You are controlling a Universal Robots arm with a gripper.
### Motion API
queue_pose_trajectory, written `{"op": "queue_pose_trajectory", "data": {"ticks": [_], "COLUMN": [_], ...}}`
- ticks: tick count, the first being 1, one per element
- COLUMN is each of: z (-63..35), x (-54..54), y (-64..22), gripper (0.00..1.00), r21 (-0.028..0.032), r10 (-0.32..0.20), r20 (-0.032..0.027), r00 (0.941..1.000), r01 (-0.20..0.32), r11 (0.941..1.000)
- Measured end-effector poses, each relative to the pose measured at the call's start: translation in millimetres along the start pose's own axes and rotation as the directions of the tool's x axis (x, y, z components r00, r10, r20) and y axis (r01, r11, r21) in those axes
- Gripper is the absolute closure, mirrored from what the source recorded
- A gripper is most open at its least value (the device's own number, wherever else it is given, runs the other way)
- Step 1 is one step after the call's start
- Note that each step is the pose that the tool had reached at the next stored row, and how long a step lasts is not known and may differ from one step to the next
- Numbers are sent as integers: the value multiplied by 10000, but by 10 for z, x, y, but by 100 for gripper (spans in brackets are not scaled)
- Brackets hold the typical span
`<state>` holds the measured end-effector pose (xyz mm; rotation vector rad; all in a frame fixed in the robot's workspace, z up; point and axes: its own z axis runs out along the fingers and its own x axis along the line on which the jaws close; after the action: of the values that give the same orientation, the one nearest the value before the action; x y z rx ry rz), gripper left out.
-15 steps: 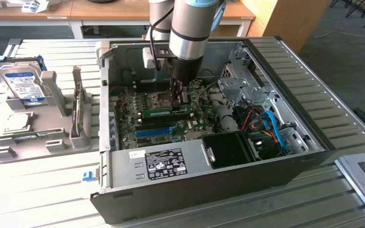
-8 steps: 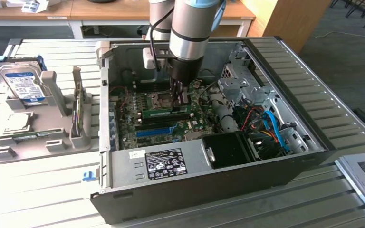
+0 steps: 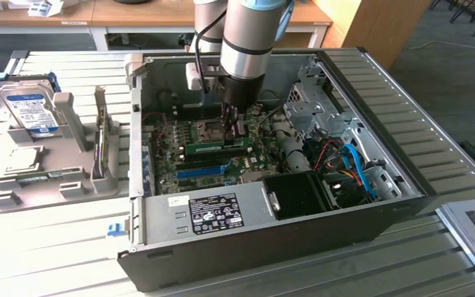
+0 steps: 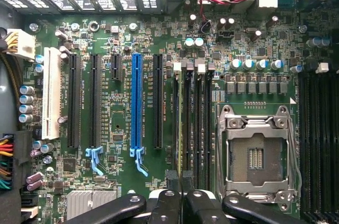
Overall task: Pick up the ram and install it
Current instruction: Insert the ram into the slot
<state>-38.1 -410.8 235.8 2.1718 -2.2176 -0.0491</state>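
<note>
The ram (image 3: 218, 147) is a thin green stick with a white sticker, standing on edge in a memory slot on the motherboard (image 3: 213, 167) inside the open computer case (image 3: 402, 179). My gripper (image 3: 234, 129) reaches down into the case and is shut on the ram near one end. The wrist view looks straight down the ram's narrow top edge (image 4: 180, 123), which runs between black memory slots and ends between my closed fingertips (image 4: 168, 203); my gripper (image 4: 181, 195) sits right over that slot.
An empty processor socket (image 4: 257, 155) lies beside the memory slots, and a blue expansion slot (image 4: 136, 102) on the other side. Power supply (image 3: 213, 211) and cables (image 3: 349, 164) crowd the case. A grey holder (image 3: 56, 179) outside carries a hard drive (image 3: 29, 111), a processor (image 3: 23, 159) and a green board (image 3: 99, 145).
</note>
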Motion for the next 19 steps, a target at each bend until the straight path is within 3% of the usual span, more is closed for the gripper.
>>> {"op": "queue_pose_trajectory", "data": {"ticks": [19], "z": [46], "x": [0], "y": [7], "gripper": [88], "r21": [1], "r10": [0], "r20": [4], "r00": [10000], "r01": [0], "r11": [10000]}}
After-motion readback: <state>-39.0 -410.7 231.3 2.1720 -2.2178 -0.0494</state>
